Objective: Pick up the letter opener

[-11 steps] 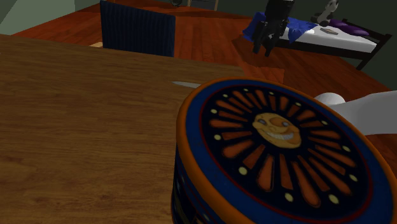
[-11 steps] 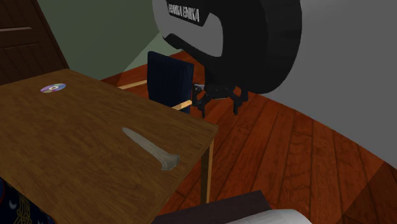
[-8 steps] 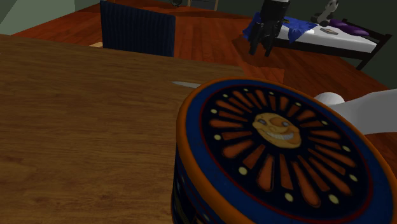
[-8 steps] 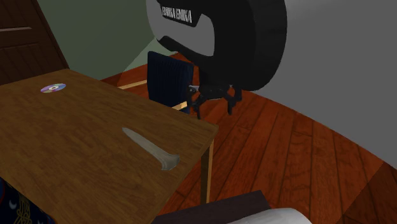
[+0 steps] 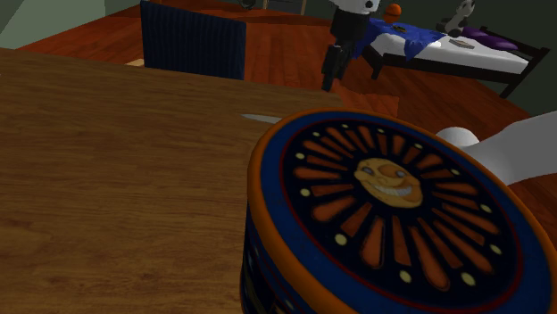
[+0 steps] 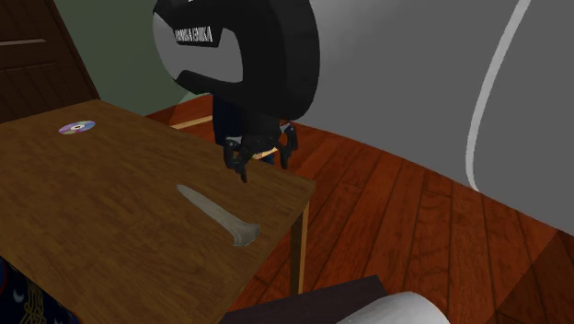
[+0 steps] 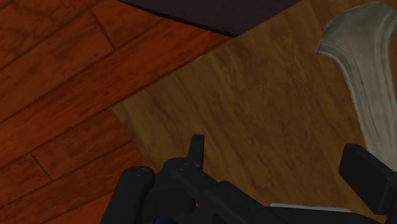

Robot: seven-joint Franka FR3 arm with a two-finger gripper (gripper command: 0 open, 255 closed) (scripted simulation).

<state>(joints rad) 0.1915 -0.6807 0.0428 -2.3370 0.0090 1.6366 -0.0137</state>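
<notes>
Hovering above the far edge of the wooden table (image 6: 110, 212), the black gripper (image 6: 263, 162) hangs pointed downward with its two fingers standing well apart and nothing between them. The letter opener (image 6: 214, 213), pale grey, lies flat on the tabletop, below the gripper in the second exterior view and apart from it; its narrow tip points toward the middle of the table and its broader end sits near the table's edge. In the wrist view the broad end of the opener lies just beyond one finger, without visible contact. A small shiny disc (image 6: 77, 127) rests on the table, well apart from the opener. A dark blue chair (image 6: 241, 110) stands behind the gripper, on a reddish plank floor (image 6: 414, 221). The stand (image 5: 393, 205) bears a sun-face pattern.
</notes>
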